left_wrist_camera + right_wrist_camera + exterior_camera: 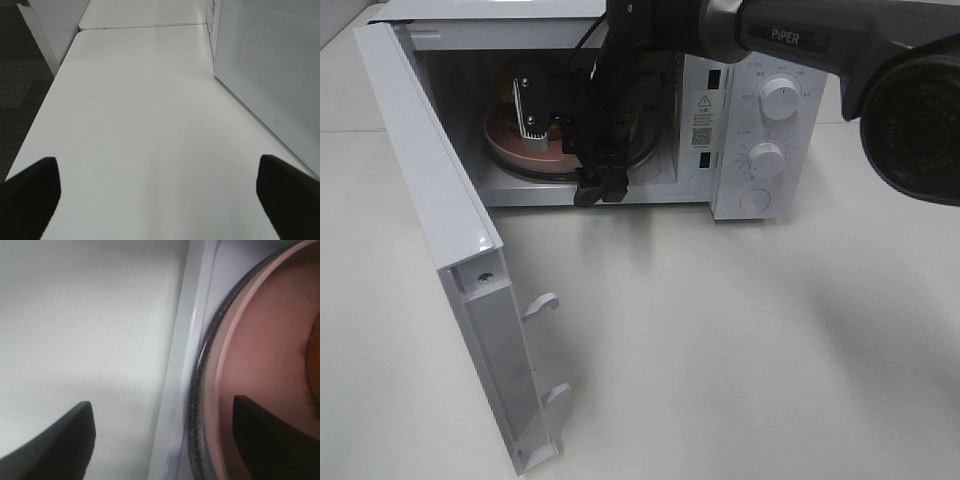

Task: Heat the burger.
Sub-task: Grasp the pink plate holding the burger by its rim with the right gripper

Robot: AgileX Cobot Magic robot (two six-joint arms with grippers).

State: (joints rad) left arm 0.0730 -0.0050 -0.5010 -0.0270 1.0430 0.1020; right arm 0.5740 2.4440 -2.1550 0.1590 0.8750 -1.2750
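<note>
Nearest us, the microwave door (440, 230) hangs wide open, swung out toward the near left over the white table (740, 350). The left gripper (157, 167) doesn't show in the high view. Its own camera has the jaws spread wide with nothing between them, low over bare table beside a white perforated panel (270, 65), likely the door's outer face.

A step farther in, the right gripper (601, 190) hangs at the front lip of the microwave (730, 195). Its fingers (60, 440) are parted wide and empty, one over the table side and one over the plate's near edge.

Inside, the pink plate (520, 150) sits on the glass turntable (197, 405). The burger (504, 88) is on the plate toward the far left of the cavity, half hidden behind the wrist. To the right are the two dials (780, 97), untouched as far as I can tell.

My read is that loading is done. Next, the right arm must back straight out toward us, clear of the opening. Then the door needs a push from its outer side until it latches. Only then comes a dial, which takes a narrow, careful pinch.
</note>
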